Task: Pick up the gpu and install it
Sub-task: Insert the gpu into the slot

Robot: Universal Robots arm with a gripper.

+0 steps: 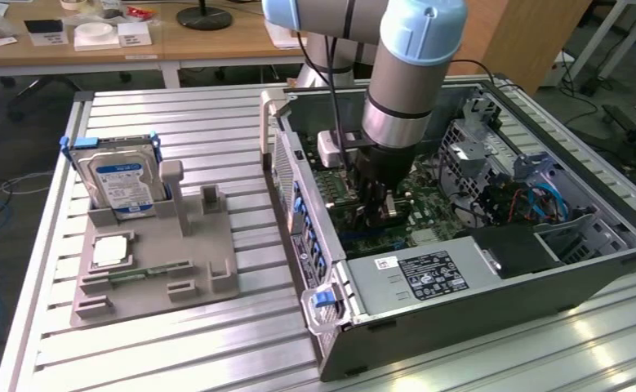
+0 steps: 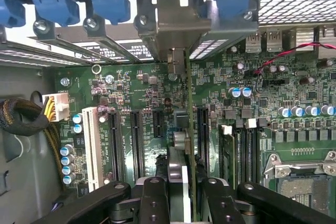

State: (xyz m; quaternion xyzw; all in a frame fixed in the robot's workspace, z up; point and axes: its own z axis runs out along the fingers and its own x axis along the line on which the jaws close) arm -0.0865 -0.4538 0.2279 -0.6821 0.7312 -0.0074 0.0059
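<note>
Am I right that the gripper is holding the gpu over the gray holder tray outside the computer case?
Not quite. The gripper does hold the gpu, but inside the open computer case, over the motherboard slots, as the wrist view shows. The gray holder tray sits apart, with the hard drive.

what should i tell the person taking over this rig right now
Gripper: shut on the gpu, held on edge inside the open computer case.
Gpu: over the motherboard, lined up with the black slots, its metal bracket at the case's rear wall.
Done: card picked up and brought into the case.
Left: whether it is fully seated cannot be told. Hard drive sits in the grey holder outside.
</note>
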